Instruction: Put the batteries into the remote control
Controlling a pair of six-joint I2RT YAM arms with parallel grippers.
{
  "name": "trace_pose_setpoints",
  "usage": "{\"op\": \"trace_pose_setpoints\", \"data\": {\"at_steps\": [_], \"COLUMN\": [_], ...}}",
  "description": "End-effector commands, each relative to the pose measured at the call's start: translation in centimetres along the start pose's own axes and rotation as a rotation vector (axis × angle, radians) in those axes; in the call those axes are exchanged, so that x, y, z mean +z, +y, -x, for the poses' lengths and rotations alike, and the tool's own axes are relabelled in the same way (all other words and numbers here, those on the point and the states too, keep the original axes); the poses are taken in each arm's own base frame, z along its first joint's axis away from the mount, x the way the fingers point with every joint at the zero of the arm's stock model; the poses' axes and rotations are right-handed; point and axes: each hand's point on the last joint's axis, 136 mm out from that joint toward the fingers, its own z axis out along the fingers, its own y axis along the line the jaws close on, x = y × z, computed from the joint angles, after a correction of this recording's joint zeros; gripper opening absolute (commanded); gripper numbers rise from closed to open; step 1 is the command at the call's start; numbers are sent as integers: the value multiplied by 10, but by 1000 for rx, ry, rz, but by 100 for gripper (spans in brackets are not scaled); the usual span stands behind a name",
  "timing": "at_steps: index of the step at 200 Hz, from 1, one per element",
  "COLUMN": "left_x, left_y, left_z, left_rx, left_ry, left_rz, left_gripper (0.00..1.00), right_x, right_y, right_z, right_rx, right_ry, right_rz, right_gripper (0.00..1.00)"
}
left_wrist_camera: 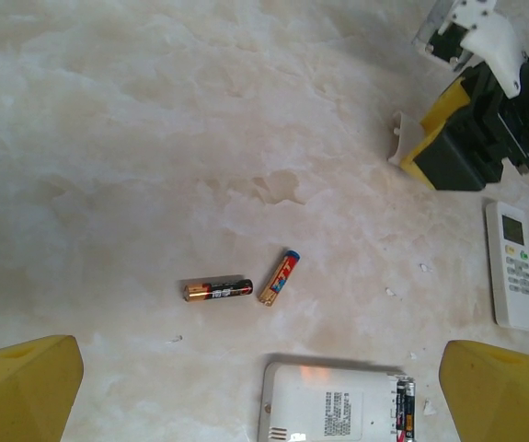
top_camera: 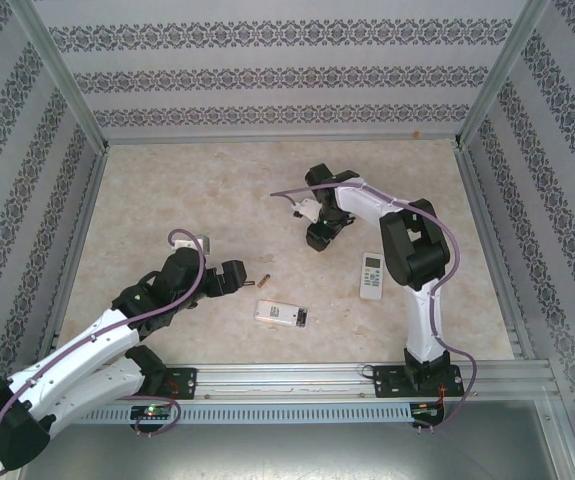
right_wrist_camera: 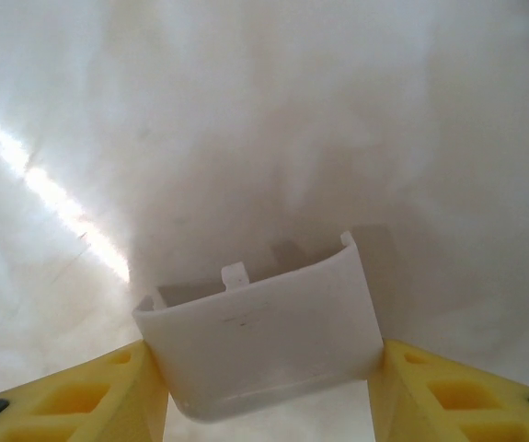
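Observation:
Two loose batteries lie on the marble table: a dark one with a gold end [left_wrist_camera: 218, 289] and a red-and-gold one with a blue cap [left_wrist_camera: 279, 276]; together they show as a small speck [top_camera: 264, 278]. A white remote [top_camera: 281, 315] lies face down [left_wrist_camera: 333, 405], and two dark batteries [left_wrist_camera: 404, 407] sit in its uncovered compartment. My left gripper [top_camera: 231, 278] hangs open [left_wrist_camera: 259, 368] above bare table, just left of the loose batteries. Farther back, my right gripper [top_camera: 319, 236] is shut [right_wrist_camera: 264, 391] on a white battery cover [right_wrist_camera: 264, 336], which is also visible [left_wrist_camera: 399, 138] at its fingers.
A second white remote [top_camera: 372, 275] lies face up with its screen and buttons showing [left_wrist_camera: 512, 265], right of the first. Patterned walls and metal rails enclose the table [top_camera: 167, 200]. Small white flecks dot the surface near the remotes.

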Motion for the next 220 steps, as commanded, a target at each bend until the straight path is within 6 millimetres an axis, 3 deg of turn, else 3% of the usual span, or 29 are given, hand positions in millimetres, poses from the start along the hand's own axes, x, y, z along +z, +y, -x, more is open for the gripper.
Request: {"op": "trace_pose_setpoints", "data": {"at_steps": [1, 65, 105, 137, 168, 198, 220], "left_x": [3, -2, -8, -14, -16, -14, -13], "left_y": [-1, -2, 3, 10, 14, 14, 13], "left_z": [4, 7, 9, 9, 7, 5, 5], "left_rx": [1, 0, 6, 6, 1, 0, -2], "left_ry": [-18, -34, -45, -56, -56, -45, -43], "left_rz": [-15, -26, -11, 4, 4, 0, -6], "left_gripper": [100, 100, 100, 100, 100, 100, 100], "right_x": [-20, -51, -65, -66, -59, -53, -49], "right_y": [12, 56, 104, 150, 173, 200, 207], "right_z": [-2, -18, -40, -60, -84, -89, -89], "right_rx": [0, 7, 12, 6, 2, -65, -107], "right_ry": [-34, -124, -171, -199, -177, -208, -197], "right_rz": [-18, -47, -49, -17, 3, 30, 21], "right_gripper": [54, 54, 54, 55, 55, 56, 56]}}
